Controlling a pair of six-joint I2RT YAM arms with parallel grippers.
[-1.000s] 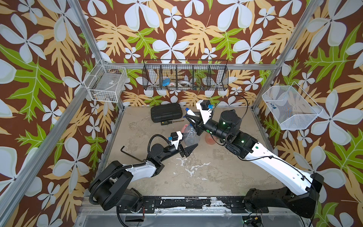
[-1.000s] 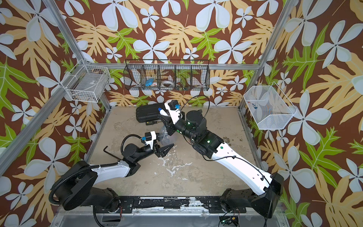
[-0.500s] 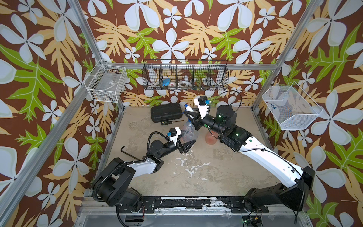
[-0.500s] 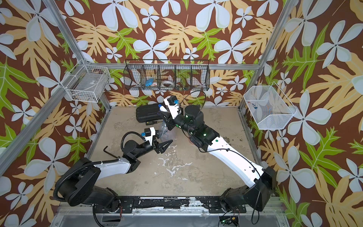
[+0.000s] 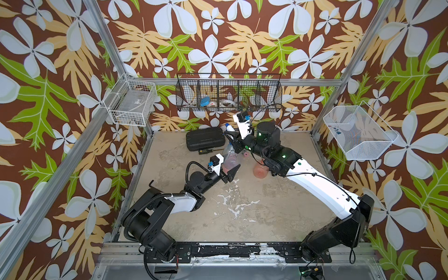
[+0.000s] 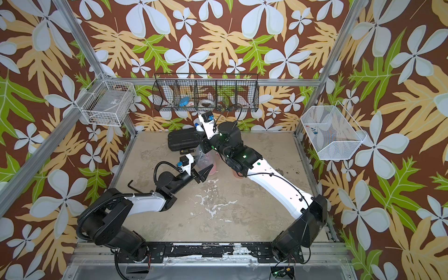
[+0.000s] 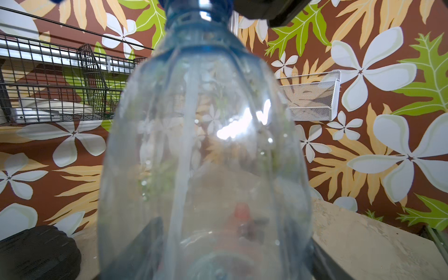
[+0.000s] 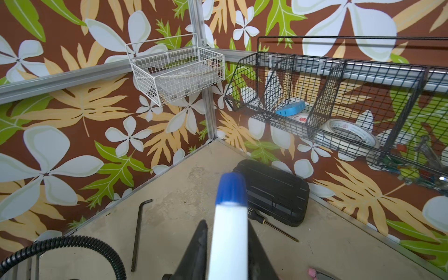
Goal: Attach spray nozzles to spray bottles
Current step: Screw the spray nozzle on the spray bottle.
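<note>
1. Sandy, scuffed desk (image 5: 242, 213) inside flowered walls. In both top views the clear bottle (image 5: 231, 158) leans between the two arms, near the black case (image 5: 204, 141). The left claw (image 5: 230, 170) is clamped on the bottle's lower body. The right claw (image 5: 229, 134) is clamped on the white-and-blue nozzle (image 5: 228, 126) above the neck. Since a second ago both arms have carried the pair a little toward the back wall, and neither grip has let go.
2. In the same views the orange-red bottle (image 5: 260, 171) stands on the desk under the right arm, partly hidden.
3. In the left wrist view the clear bottle (image 7: 206, 145) fills the picture. A thin tube (image 7: 184, 157) runs down inside it and a blue collar (image 7: 201, 14) sits at the neck.
4. In the right wrist view the white-and-blue nozzle (image 8: 229, 232) juts out between the black fingers (image 8: 201, 240), aimed roughly at the black case (image 8: 271, 191). A hex key (image 8: 138, 232) lies apart on the desk.
5. With the tube in and the collar at the neck, this looks like the seating or twisting step for the first bottle. Whether the thread has caught cannot be told, and the orange-red bottle is still to be done.
</note>
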